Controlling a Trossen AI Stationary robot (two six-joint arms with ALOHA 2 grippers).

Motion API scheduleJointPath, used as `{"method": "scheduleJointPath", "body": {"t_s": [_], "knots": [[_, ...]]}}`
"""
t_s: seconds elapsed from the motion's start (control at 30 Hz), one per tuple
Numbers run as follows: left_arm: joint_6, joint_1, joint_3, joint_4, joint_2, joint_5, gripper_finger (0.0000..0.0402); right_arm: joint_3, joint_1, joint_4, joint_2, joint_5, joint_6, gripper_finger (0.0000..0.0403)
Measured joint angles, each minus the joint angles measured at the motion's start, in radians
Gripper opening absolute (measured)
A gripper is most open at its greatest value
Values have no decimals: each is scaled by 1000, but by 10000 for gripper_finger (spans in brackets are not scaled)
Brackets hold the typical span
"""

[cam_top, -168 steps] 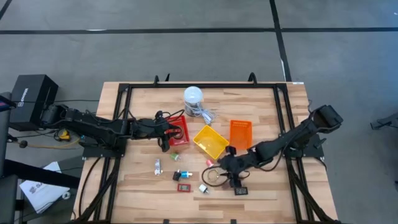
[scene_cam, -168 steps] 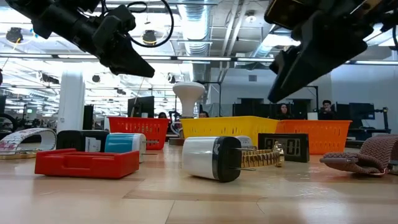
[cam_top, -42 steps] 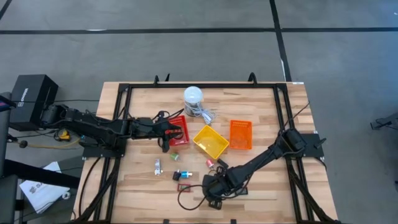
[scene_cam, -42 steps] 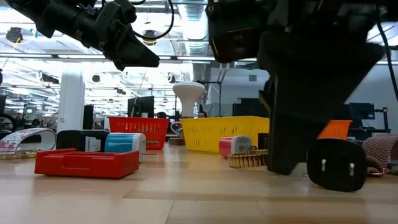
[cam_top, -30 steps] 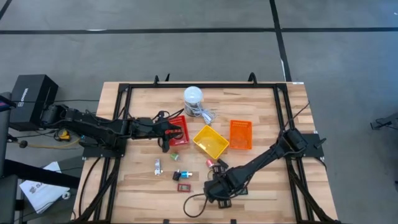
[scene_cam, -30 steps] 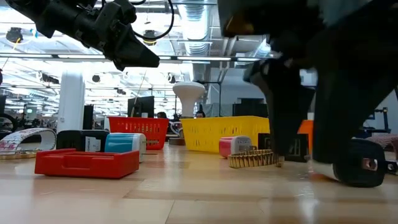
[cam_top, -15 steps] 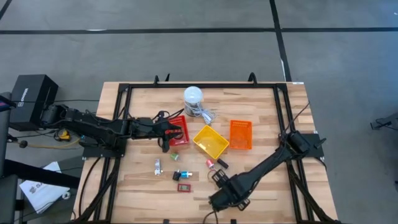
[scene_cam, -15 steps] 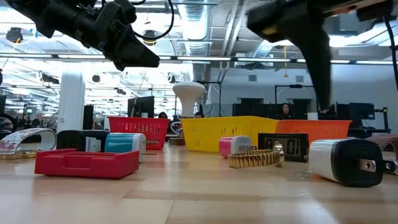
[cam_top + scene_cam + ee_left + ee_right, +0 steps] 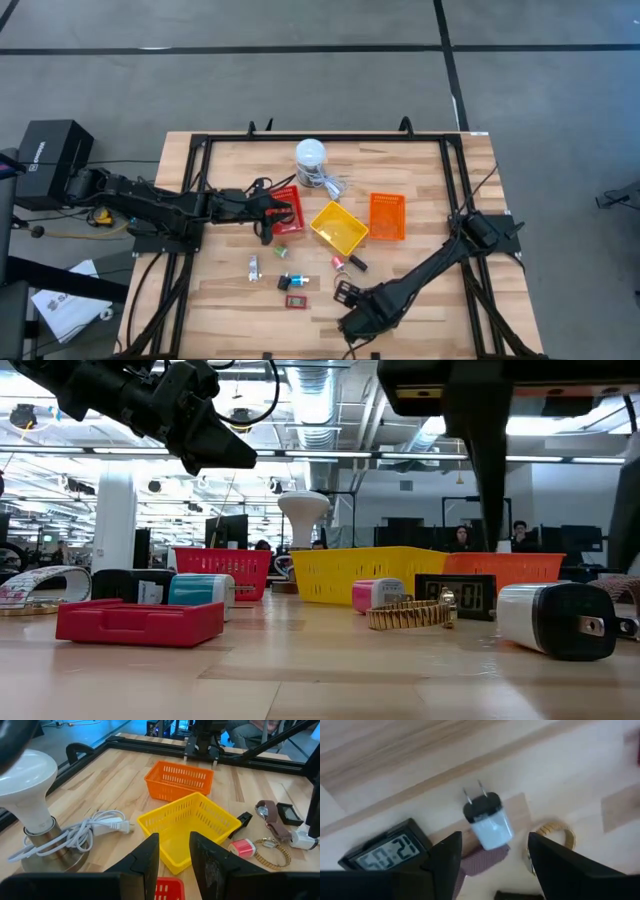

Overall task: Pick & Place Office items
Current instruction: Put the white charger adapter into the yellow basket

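Now the right gripper (image 9: 492, 862) hung over the near edge of the tabletop (image 9: 420, 160), at about 6 o'clock on the high view, with its jaws spread and holding nothing. Seen from its wrist camera, a white plug adapter (image 9: 487, 821) lay directly below, framed in the gap between the two fingers, on its side with the black pronged end pointing away from the jaws. Its long axis ran roughly with the fingers' line rather than across it. A small black clock (image 9: 385, 851) lay just beside the adapter, with a gold watch band (image 9: 555, 837) on its other side, and a brown strap (image 9: 480, 857) touched or nearly touched the adapter's white end.

The left gripper (image 9: 172, 852) waited well apart, above the red tray (image 9: 286, 210) at about 10 o'clock, jaws parted a little and empty; its view looked past the white lamp towards the yellow tray (image 9: 187, 827) and orange tray (image 9: 179, 781).

Other office items, a red piece (image 9: 296, 301), a blue piece (image 9: 293, 281) and a white piece (image 9: 254, 267), sat near the tabletop's middle, nearer the left arm.

The right arm was plainly the nearer one to the adapter. A straight descent looked likely to bring the jaws down over the body's sides, though the strap and clock crowded the space and either could be nudged or caught.
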Motion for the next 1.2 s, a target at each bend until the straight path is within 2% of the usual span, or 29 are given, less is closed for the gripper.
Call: {"method": "scheduleJointPath", "body": {"t_s": [0.4, 0.8, 1.0, 1.2], "knots": [[0, 0, 0, 0, 0, 0, 102, -1, -17, 13, 4, -2, -78, 222], [0, 0, 0, 0, 0, 0, 102, -2, -20, 57, 10, -28, -84, 224], [0, 0, 0, 0, 0, 0, 102, -2, -9, 39, 9, -28, -193, 224], [0, 0, 0, 0, 0, 0, 102, -2, -14, 19, 9, -30, -204, 220]]}}
